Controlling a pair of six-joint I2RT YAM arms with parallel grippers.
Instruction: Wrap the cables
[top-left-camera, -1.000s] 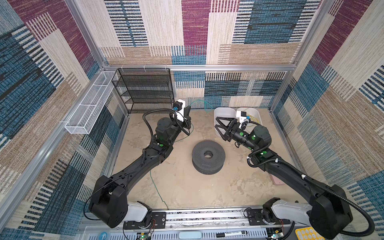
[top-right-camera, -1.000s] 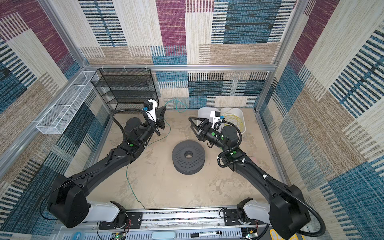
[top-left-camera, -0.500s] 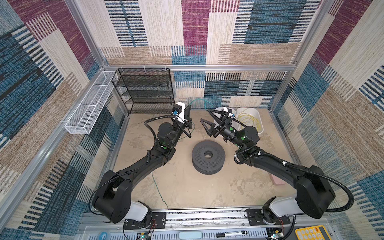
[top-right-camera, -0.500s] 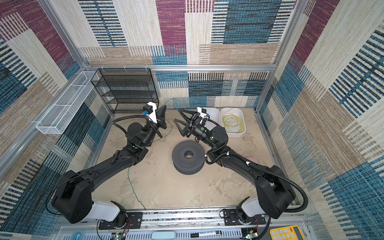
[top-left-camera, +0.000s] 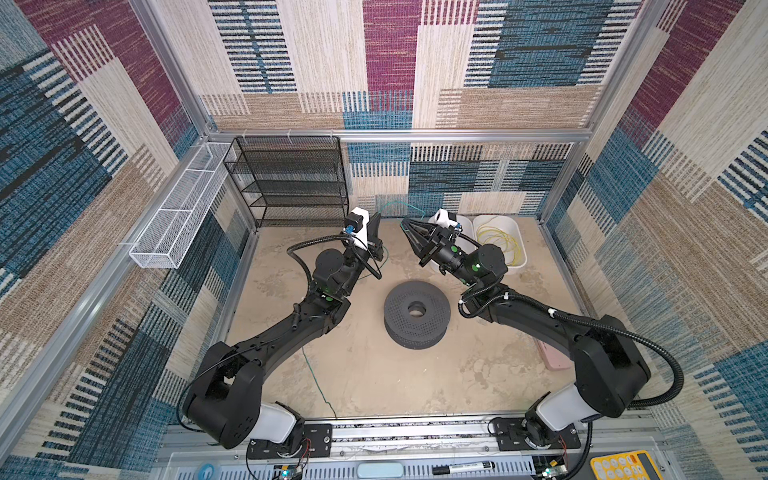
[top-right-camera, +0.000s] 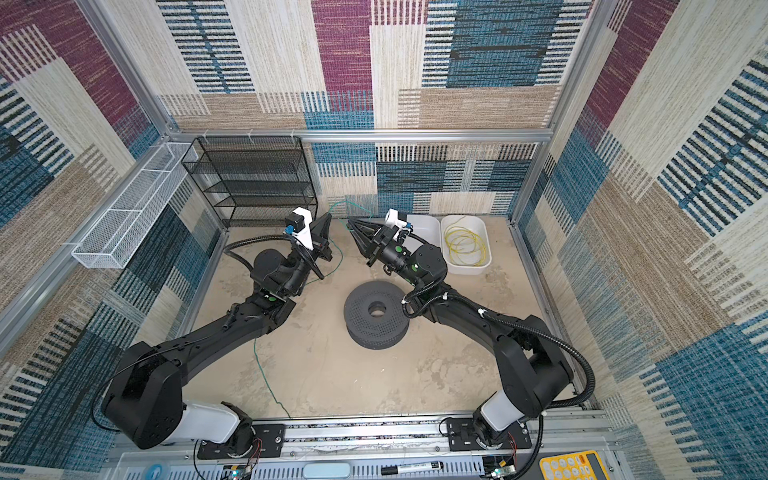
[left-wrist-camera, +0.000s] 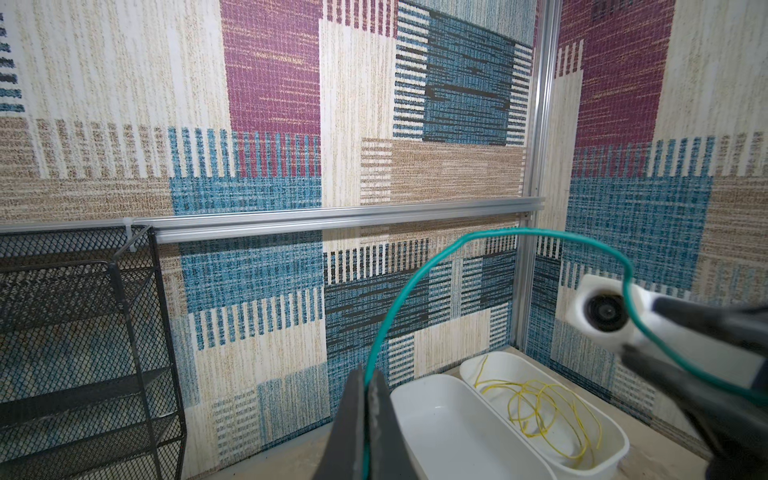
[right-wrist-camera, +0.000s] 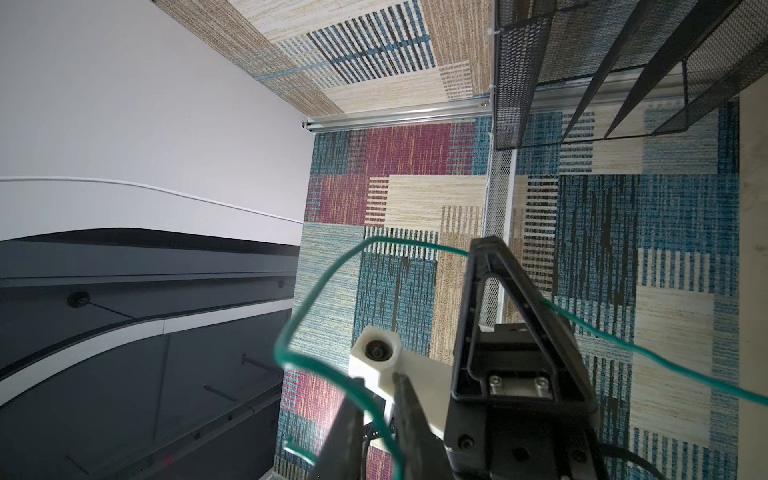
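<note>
**Ana:** Where is the teal-green cable (left-wrist-camera: 498, 232)?

**Ben:** In the air beyond the black perforated spool (top-left-camera: 399, 307), arcing between the two claws. The left claw (left-wrist-camera: 368, 376) has its jaws pressed together on it. From there the cable drops and trails over the counter (top-left-camera: 374, 374), left of the spool, toward the near edge.

**Ana:** And the right claw (top-left-camera: 406, 225)?

**Ben:** Its jaws sit close around the same arc. The wrist views show a small gap and some blur, so he cannot tell whether it pinches.

**Ana:** How will that cable handle?

**Ben:** By the look of it, light, very thin and springy. It holds a curve, so it probably wants to uncoil and could slide out of a weak pinch. He judges the best hold is on the raised arc, with the claws a short way apart, so that each loop is guided.

**Ana:** Containers?

**Ben:** Two white tubs stand side by side beyond the spool, to its right. The outer tub (top-right-camera: 467, 270), farther from the spool, holds the yellow cable (left-wrist-camera: 536, 388) in loose loops. The inner tub (left-wrist-camera: 449, 424) shows nothing inside. The black mesh rack (top-left-camera: 291, 183), beyond the spool to its left, looks bare.
</note>
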